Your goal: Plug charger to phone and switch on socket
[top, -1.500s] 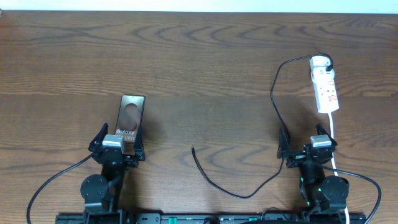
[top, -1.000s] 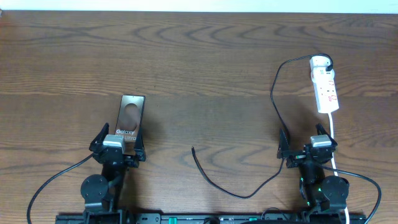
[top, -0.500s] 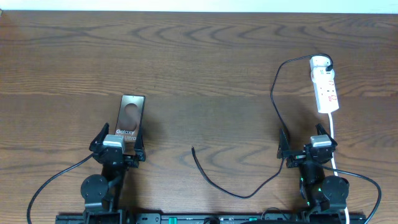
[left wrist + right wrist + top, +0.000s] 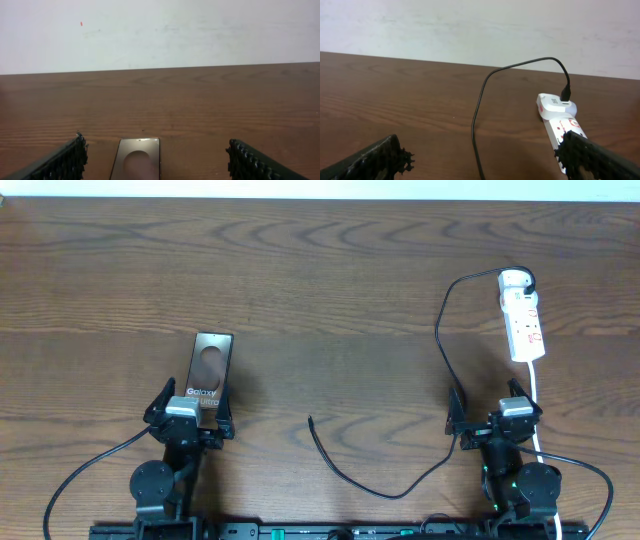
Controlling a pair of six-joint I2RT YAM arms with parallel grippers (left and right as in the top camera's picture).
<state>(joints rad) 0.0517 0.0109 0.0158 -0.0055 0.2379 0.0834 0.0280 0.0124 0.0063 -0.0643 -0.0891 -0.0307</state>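
The left hand, spread wide and empty, covers the phone's near end on the desk. The right hand, equally spread, hides a stretch of the charger cable. Its adapter sits in the socket, whose switch position is unreadable.

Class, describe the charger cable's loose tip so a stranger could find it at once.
On the brown wooden table, look between the phone at left and the white power strip at right. A thin black cable curves across there; its tip is the end lying bare on the wood, plugged into nothing.
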